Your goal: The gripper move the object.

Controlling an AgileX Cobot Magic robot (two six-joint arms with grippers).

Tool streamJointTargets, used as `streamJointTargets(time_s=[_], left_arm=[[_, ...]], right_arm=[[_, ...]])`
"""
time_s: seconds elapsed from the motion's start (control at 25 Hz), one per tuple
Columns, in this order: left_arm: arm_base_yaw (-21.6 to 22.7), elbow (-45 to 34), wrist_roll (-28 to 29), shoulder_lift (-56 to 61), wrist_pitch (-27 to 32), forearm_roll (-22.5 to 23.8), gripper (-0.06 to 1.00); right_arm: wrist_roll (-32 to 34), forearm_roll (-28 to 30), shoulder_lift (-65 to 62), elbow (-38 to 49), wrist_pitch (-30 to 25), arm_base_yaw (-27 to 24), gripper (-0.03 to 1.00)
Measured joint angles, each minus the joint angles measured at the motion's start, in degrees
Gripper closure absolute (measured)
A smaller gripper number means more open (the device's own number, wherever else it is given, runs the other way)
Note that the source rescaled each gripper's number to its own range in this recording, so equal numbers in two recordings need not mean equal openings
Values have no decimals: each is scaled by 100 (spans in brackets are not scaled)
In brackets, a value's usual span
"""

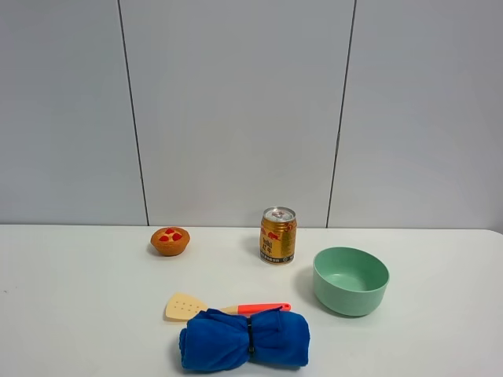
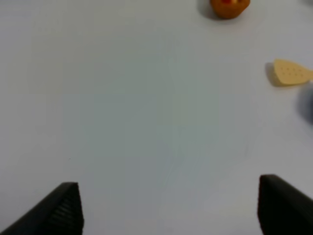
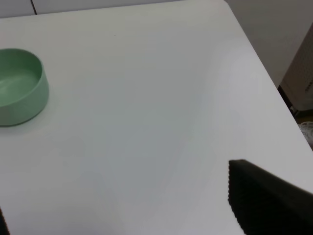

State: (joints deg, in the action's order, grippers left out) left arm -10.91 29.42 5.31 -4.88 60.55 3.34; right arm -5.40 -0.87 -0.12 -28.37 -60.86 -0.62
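The rolled bright-blue cloth bundle [image 1: 244,339], cinched by a dark band, lies at the table's front centre, just in front of the spatula. Only a dark blur at the edge of the left wrist view [image 2: 309,105] may be part of it. Neither arm shows in the exterior view. My left gripper [image 2: 168,208] is open and empty over bare table, well to the left of the bundle. My right gripper [image 3: 122,215] is open and empty over the table's right part, away from the bundle.
A beige spatula [image 1: 224,307] with an orange-red handle touches the bundle's far side; its head shows in the left wrist view [image 2: 291,73]. A green bowl [image 1: 350,280] [image 3: 19,88], a gold can [image 1: 278,235] and a small tart [image 1: 170,240] [image 2: 229,6] stand behind. The table's right edge [image 3: 259,68] is near.
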Motion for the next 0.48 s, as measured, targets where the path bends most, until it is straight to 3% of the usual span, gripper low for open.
streamJointTargets(time_s=[0.48], left_arm=[[0,-27,-83,0,-32,-41,26]], right_arm=[[0,0,0,0,0,0,-3]])
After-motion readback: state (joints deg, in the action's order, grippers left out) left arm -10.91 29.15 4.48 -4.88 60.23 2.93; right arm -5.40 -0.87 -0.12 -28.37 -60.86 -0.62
